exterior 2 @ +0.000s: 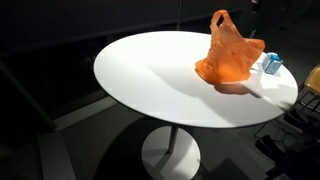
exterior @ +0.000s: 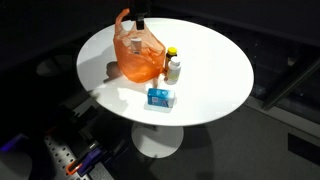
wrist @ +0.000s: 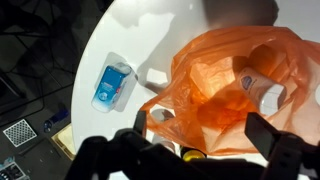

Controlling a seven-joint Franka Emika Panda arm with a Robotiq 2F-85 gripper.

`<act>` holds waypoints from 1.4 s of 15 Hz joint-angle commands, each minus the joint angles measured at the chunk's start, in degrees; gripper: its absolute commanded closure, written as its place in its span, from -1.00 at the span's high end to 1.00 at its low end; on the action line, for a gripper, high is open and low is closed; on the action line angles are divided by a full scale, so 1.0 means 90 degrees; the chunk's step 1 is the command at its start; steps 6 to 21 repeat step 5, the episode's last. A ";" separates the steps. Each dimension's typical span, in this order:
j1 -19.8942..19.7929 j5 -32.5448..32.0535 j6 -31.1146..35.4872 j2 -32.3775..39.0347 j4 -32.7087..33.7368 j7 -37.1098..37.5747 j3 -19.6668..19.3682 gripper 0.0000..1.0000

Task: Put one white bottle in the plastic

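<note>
The plastic, a crinkled translucent orange bag [exterior: 138, 57], stands on the round white table [exterior: 215, 60]. It also shows in the other exterior view [exterior 2: 230, 58]. In the wrist view the bag [wrist: 215, 105] lies right below me with its mouth open upward. A white bottle with a pale label [wrist: 264, 88] shows through the bag's orange wall at the right. My gripper [wrist: 200, 128] hangs above the bag's mouth, open and empty. In an exterior view the gripper [exterior: 140, 18] is a dark shape just over the bag's handles.
A yellow-capped bottle [exterior: 173, 65] stands against the bag; its cap [wrist: 191, 156] shows in the wrist view. A flat blue-and-white box [exterior: 160, 97] lies near the table's edge and shows in the other views [exterior 2: 270, 65] [wrist: 112, 83]. A small white rounded thing [wrist: 160, 114] sits by the bag's edge.
</note>
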 commanded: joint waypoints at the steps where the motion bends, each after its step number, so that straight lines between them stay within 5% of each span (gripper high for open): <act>1: -0.0103 -0.0009 -0.0052 -0.0105 -0.0028 -0.0057 0.0101 1.00; 21: -0.0108 -0.0010 -0.0065 -0.0133 -0.0054 -0.0075 0.0116 1.00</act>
